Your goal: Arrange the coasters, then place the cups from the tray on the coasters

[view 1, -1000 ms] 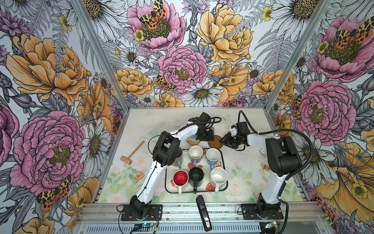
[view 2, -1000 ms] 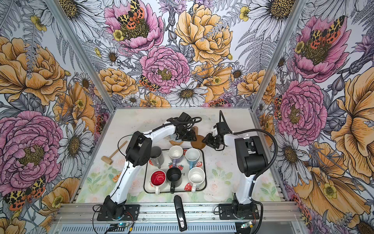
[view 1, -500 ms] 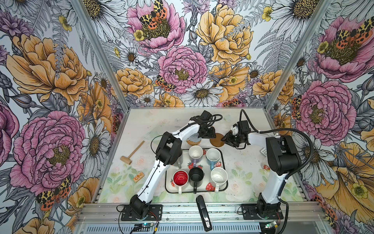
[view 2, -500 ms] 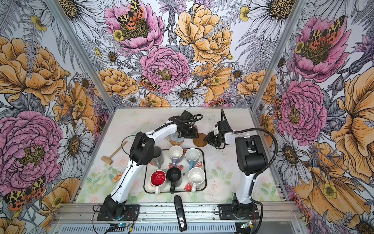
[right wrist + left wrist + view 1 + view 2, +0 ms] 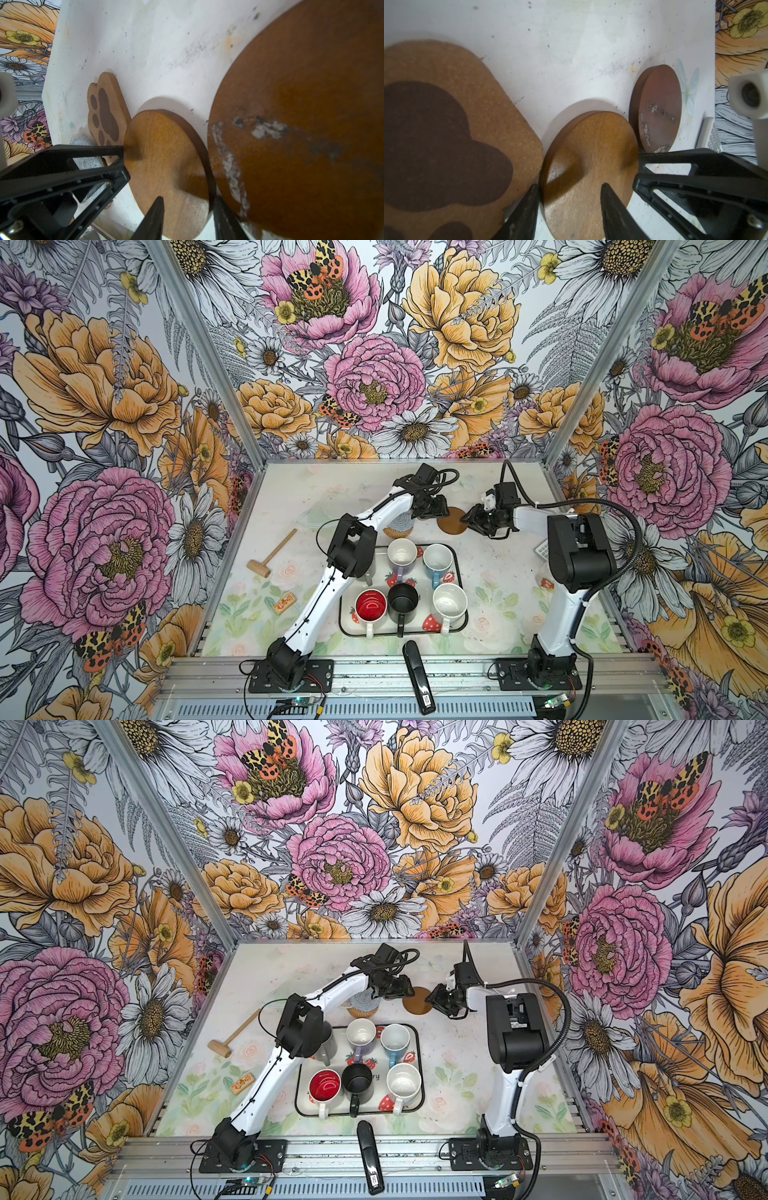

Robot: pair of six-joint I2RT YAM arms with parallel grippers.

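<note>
Cork-brown and grainy, one paw-shaped coaster (image 5: 446, 135) lies on the counter (image 5: 571, 41) beyond the tray (image 5: 376, 1077), beside two smooth round wooden discs: a pale disc (image 5: 589, 145) and a scuffed dark disc (image 5: 656, 108). The left hand (image 5: 570, 186) and right hand (image 5: 188, 199) are both spread, straddling the pale disc's rim. Six glazed mugs (image 5: 449, 599) stand on the tray.

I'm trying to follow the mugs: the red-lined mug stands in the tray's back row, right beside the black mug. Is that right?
Not quite. The red-lined mug does stand beside the black mug, but in the front row of the tray, nearest the arms' bases, not the back row. Both top views show it.
</note>
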